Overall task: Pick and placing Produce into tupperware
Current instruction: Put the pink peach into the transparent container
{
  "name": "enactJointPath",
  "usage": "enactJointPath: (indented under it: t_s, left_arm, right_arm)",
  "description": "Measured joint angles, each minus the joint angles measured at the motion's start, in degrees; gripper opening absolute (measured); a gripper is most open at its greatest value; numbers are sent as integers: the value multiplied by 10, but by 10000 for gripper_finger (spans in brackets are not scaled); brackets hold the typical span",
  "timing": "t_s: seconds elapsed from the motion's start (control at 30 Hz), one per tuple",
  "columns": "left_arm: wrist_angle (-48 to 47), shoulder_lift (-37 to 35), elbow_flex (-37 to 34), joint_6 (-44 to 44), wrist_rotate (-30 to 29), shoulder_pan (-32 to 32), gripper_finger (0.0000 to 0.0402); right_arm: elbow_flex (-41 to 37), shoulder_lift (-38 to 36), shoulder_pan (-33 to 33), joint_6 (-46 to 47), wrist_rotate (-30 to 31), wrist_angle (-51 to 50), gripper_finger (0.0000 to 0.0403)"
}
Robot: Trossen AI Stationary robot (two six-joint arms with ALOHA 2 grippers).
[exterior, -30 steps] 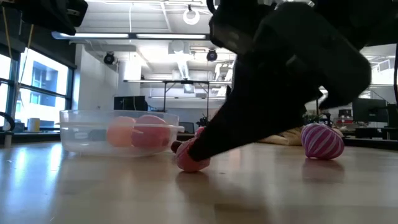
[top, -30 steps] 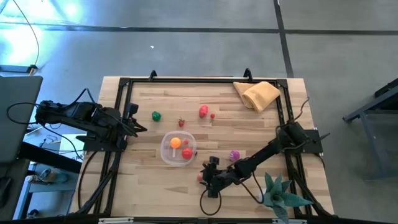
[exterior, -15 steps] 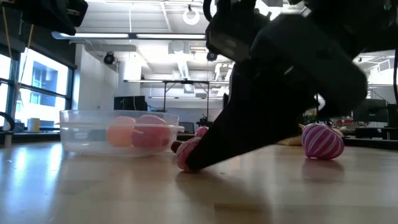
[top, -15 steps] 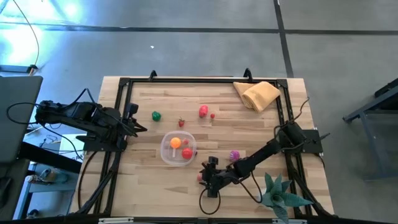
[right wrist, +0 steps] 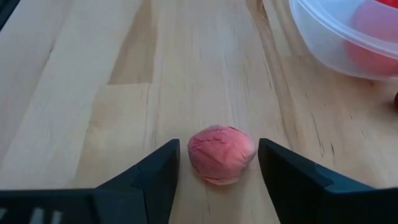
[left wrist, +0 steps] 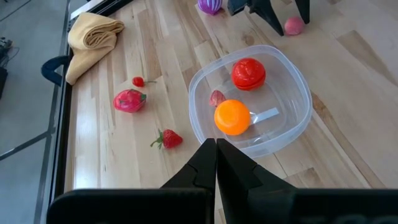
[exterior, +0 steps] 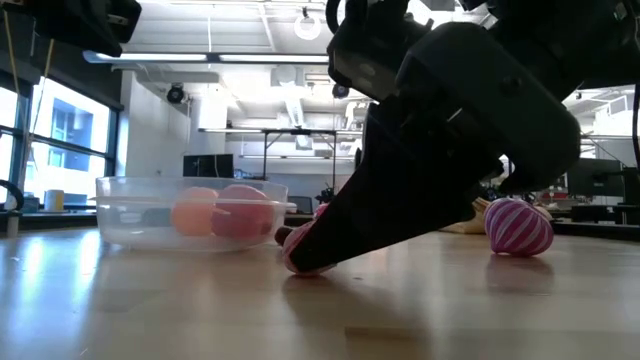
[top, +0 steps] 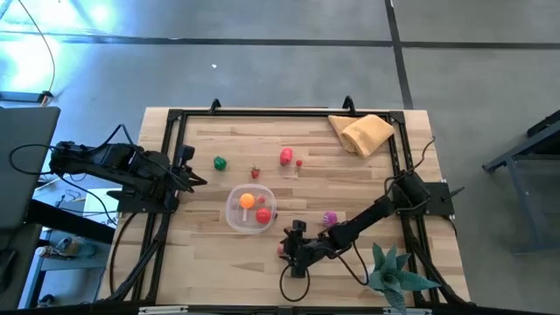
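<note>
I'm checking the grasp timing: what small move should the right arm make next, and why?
Probably close the jaws. The right gripper sits low on the table with the pink fruit between its open jaws, a gap showing on each side; the tupperware waits nearby.

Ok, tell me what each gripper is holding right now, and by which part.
Nothing is held. The right gripper straddles the pink fruit with open fingers, gaps either side. The left gripper is shut and empty.

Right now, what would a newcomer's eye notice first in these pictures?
The right pincer is low on the wooden table, its open fingers either side of a small pink wrinkled ball. Just beyond sits the round clear plastic container, holding an orange ball and a red tomato.
</note>
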Motion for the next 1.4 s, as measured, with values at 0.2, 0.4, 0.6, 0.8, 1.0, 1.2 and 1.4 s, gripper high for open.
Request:
enactJointPath:
  t_s: [0.2, 0.4, 0.6, 0.8, 1.0, 1.2, 1.4]
  left_arm:
    - [0, 0, 0, 0, 0, 0, 3]
    - [0, 0, 0, 0, 0, 0, 3]
    - [0, 0, 0, 0, 0, 0, 3]
    - [0, 0, 0, 0, 0, 0, 3]
    - [0, 0, 0, 0, 0, 0, 3]
    - [0, 0, 0, 0, 0, 0, 3]
    - [0, 0, 0, 0, 0, 0, 3]
  right_arm:
    - [0, 0, 0, 0, -1, 0, 196]
    - [0, 0, 0, 0, -1, 0, 172]
    - [0, 0, 0, 0, -3, 4, 147]
    - [0, 0, 0, -3, 1, 4, 143]
    - [3, -20, 0, -41, 30, 8, 142]
    - [27, -69, -30, -92, 36, -33, 142]
    - [108, -91, -103, -148, -13, -128, 142]
